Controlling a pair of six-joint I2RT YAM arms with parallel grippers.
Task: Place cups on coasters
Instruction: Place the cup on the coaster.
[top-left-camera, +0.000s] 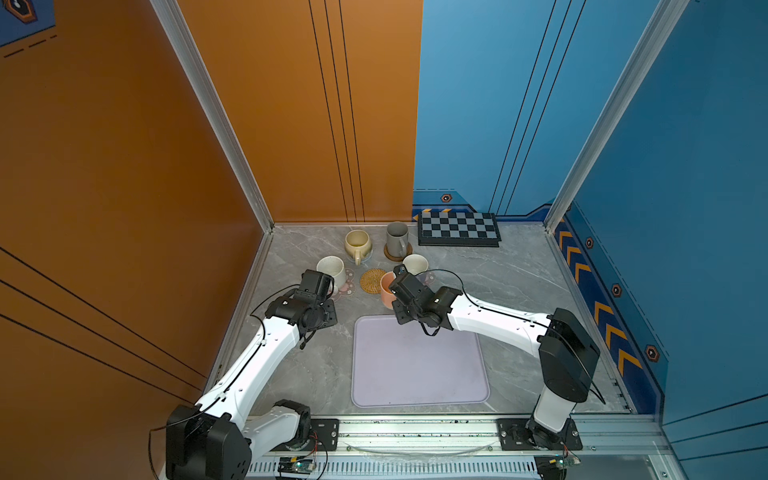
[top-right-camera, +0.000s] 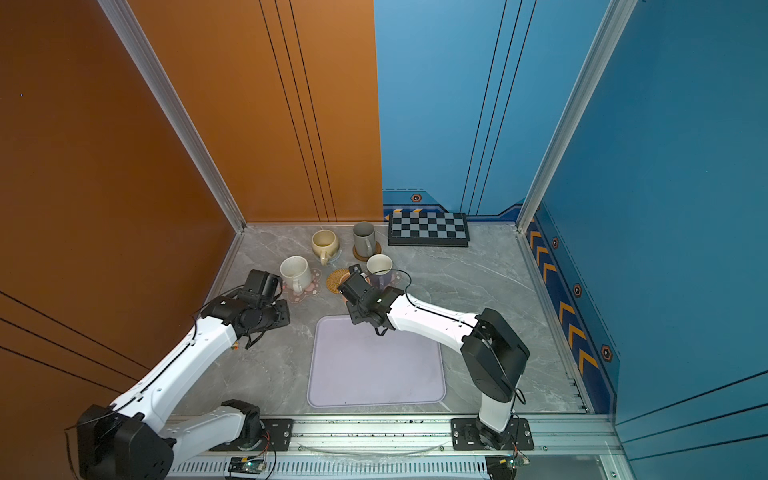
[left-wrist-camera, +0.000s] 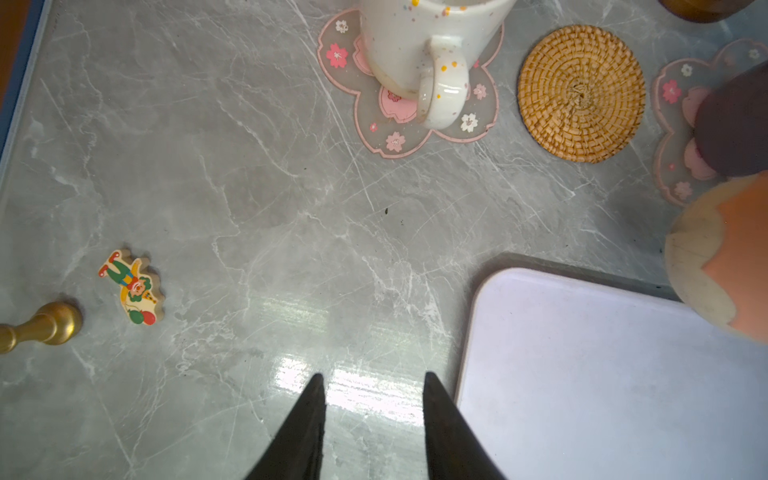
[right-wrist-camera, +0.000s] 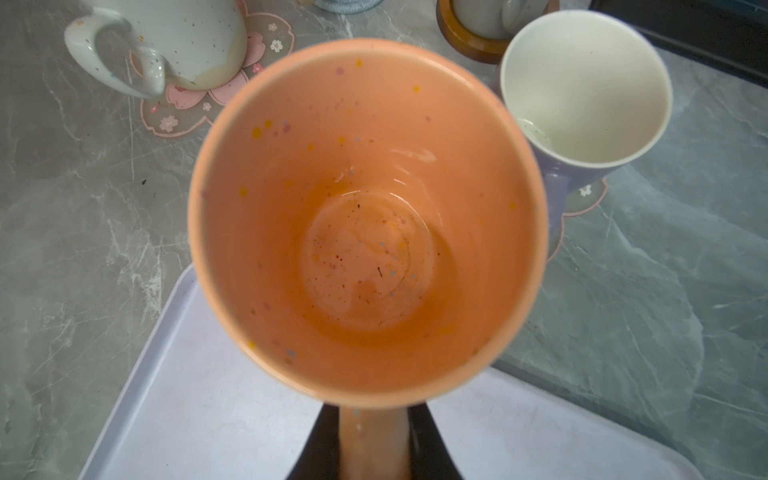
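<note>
My right gripper (right-wrist-camera: 372, 432) is shut on the handle of the orange cup (right-wrist-camera: 365, 216), which hangs upright over the tray's far edge, next to the rattan coaster (top-left-camera: 372, 281); that coaster is bare (left-wrist-camera: 581, 92). The white speckled cup (left-wrist-camera: 415, 41) stands on a pink flower coaster (left-wrist-camera: 399, 137). The lavender cup (right-wrist-camera: 582, 87) stands on the other pink flower coaster (right-wrist-camera: 586, 195). The beige cup (top-left-camera: 357, 243) and the tall grey cup (top-left-camera: 397, 239) stand at the back, the grey one on a brown disc (top-left-camera: 388, 254). My left gripper (left-wrist-camera: 372, 376) is open and empty above bare table.
The lavender tray (top-left-camera: 419, 365) lies in the middle front. A checkered board (top-left-camera: 457, 228) lies against the back wall. A small clown figure (left-wrist-camera: 133, 286) and a brass piece (left-wrist-camera: 41, 326) lie left of my left gripper. Walls close in the table's left, back and right.
</note>
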